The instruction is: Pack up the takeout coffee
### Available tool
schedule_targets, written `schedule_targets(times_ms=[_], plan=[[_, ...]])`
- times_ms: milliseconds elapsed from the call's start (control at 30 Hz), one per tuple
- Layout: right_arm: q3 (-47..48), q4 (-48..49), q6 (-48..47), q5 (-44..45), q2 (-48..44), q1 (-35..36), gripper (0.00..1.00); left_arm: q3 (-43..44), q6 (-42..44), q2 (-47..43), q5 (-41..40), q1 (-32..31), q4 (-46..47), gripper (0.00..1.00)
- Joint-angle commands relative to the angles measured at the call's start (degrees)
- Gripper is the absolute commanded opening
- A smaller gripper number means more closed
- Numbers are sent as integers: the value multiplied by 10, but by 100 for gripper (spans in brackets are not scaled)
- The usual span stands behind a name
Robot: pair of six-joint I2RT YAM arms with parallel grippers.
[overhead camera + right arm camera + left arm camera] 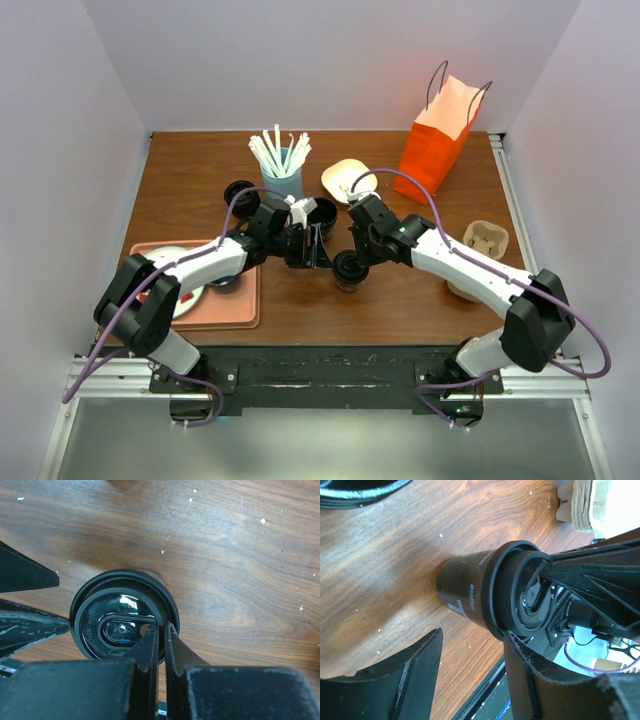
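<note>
The takeout coffee (350, 270), a black tapered cup with a round black lid, stands on the wooden table near the middle front. In the right wrist view my right gripper (161, 630) is shut on nothing, both fingertips together over the lid near its rim. My right gripper also shows in the top view (356, 255). My left gripper (318, 247) is open just left of the cup. In the left wrist view the cup (462, 592) lies just beyond my left gripper (472, 642), not between the fingers.
An orange paper bag (445, 125) stands open at the back right. A light blue tumbler of white straws (281, 178) and a cream dish (345, 178) are behind the arms. A cardboard cup carrier (484, 240) is at the right, a pink tray (235, 300) at the left.
</note>
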Motion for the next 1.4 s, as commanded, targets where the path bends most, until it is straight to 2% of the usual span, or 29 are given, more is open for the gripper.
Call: schedule_targets(times_ms=[0, 367, 933, 1000, 1033, 1133, 1367], plan=[[-14, 9, 16, -8, -22, 9, 0, -7, -1, 4, -13, -9, 26, 55], [-65, 30, 53, 9, -31, 32, 0, -23, 9, -5, -43, -10, -7, 53], [-123, 53, 74, 37, -41, 43, 0, -41, 13, 12, -45, -13, -8, 52], [-110, 42, 78, 40, -46, 43, 5, -38, 13, 9, -45, -13, -13, 52], [-95, 39, 82, 42, -50, 43, 13, -36, 12, 8, -46, -14, -14, 52], [-61, 30, 93, 33, -65, 43, 26, -30, 14, 4, -46, -14, -19, 53], [-14, 24, 101, 26, -72, 43, 39, -3, 17, -7, -41, -16, -35, 55]])
